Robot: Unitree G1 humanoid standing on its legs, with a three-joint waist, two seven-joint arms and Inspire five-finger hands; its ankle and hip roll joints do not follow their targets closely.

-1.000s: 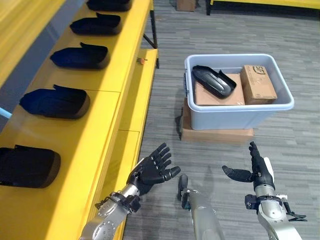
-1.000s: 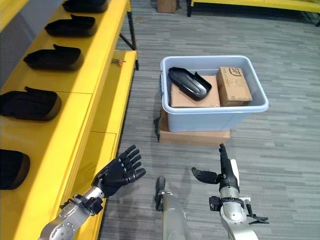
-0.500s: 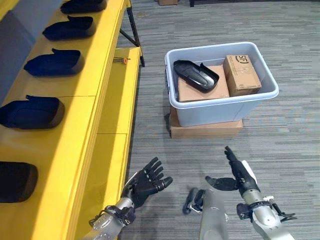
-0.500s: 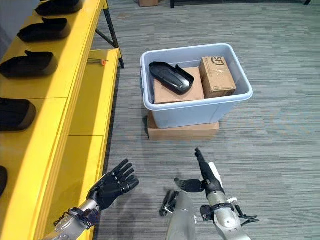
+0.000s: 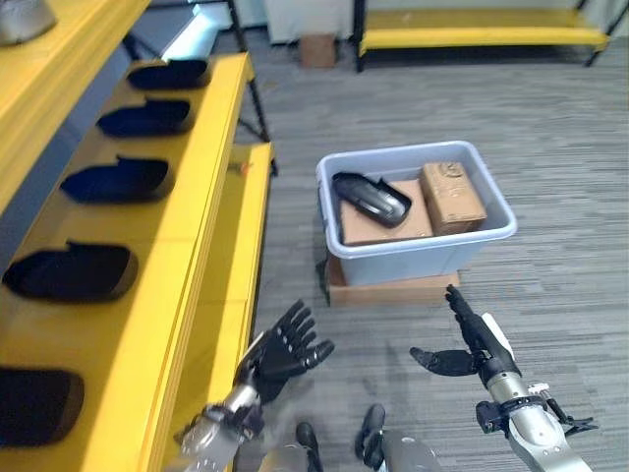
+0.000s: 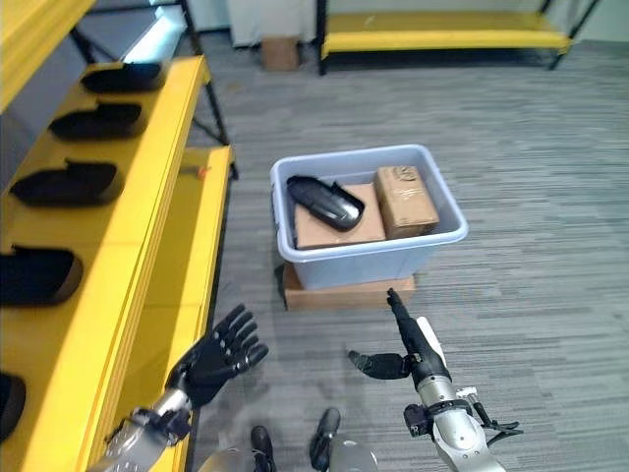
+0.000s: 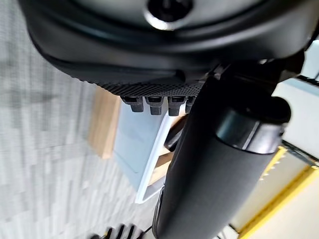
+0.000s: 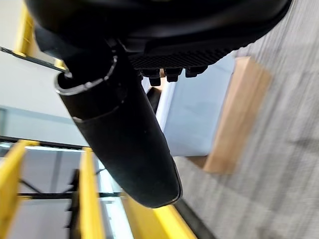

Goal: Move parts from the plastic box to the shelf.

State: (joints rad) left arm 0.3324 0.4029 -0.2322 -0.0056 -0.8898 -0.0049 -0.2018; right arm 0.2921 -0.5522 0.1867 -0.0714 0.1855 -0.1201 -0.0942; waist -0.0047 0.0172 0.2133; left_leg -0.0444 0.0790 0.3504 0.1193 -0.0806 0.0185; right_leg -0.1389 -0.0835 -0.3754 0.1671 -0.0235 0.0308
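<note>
The yellow shelf [image 5: 211, 187] runs along the robot's left side, and a row of black parts [image 5: 116, 180] already lies on it, each well apart from the next. On the grey carpet ahead stands the plastic box [image 5: 413, 258], pale blue-grey, resting on a flat cardboard slab [image 5: 388, 291]. Inside the box a wide cardboard carton [image 5: 378, 224] lies flat with a smaller carton [image 5: 453, 198] beside it on the robot's right. One black part [image 5: 371, 196] lies across the top of the wide carton, toward the box's left wall; this is the piece to move next.

The left hand [image 5: 280, 352] hangs low near the shelf's edge, fingers spread and straight, holding nothing. The right hand [image 5: 473, 339] hangs at about the same height on the other side, fingers straight and pointing toward the box, thumb standing out, also empty. Both are short of the box and clear of its rim.

The step in hand looks like a move back from the box. The next pick calls for closing in until the box is within reach, then bringing a hand down over the rim and onto the part. Its curved shell seems glossy, though that is hard to judge here, so the grasp should probably wrap its narrow body.
</note>
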